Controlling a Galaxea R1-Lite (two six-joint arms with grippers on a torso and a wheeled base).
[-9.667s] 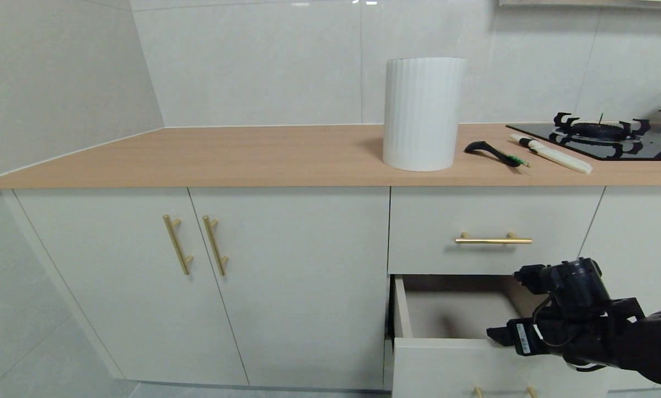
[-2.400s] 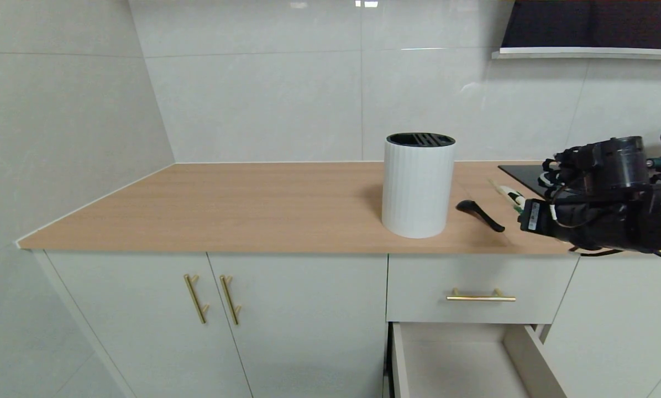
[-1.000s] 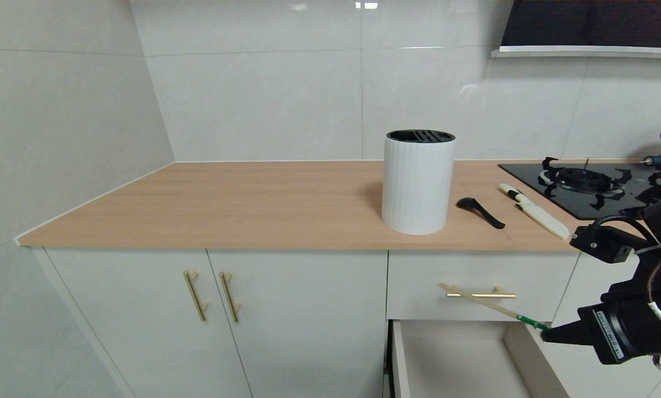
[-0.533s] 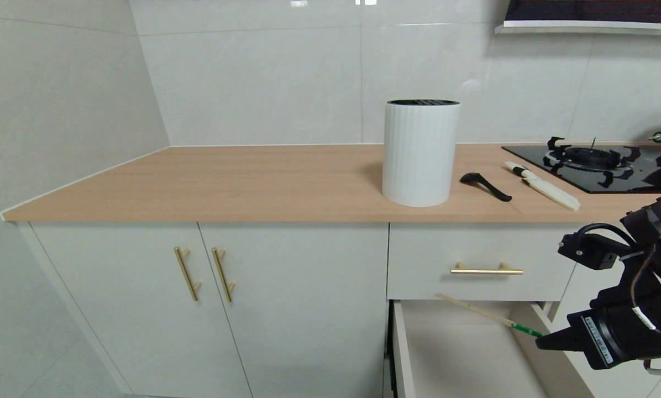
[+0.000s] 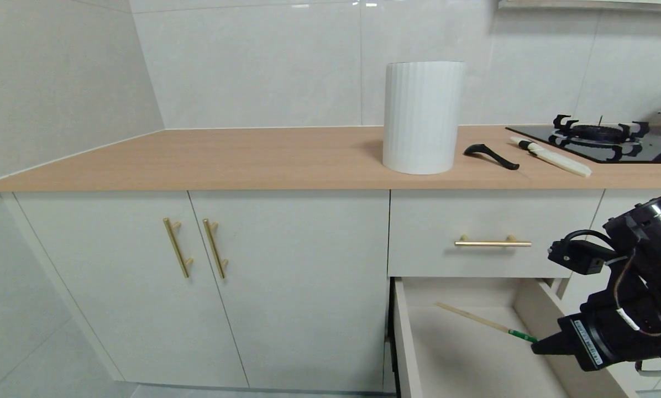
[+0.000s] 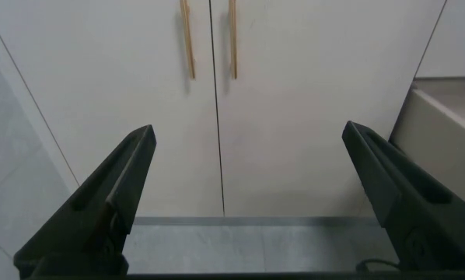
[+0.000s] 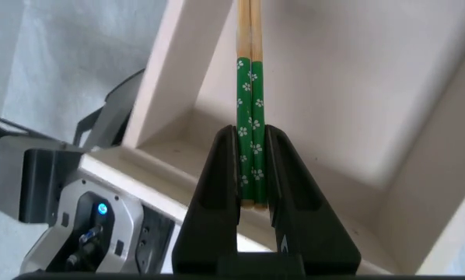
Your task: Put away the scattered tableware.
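Bamboo chopsticks [image 5: 482, 321], green-banded at the held end. Your right gripper [image 5: 534, 346] pinches the pair side by side between its closed fingers. They slant out over the open drawer [image 5: 401, 331]; you cannot tell whether the far tips touch its floor. Your left gripper [image 6: 248, 132] has fingers spread wide with nothing between them, facing the cabinet doors [image 6: 217, 93]. On the counter [image 5: 253, 157], right of the white ribbed holder [image 5: 423, 116], lie a black spoon [image 5: 491, 155] and, nearer the hob [image 5: 596, 135], a knife [image 5: 551, 156].
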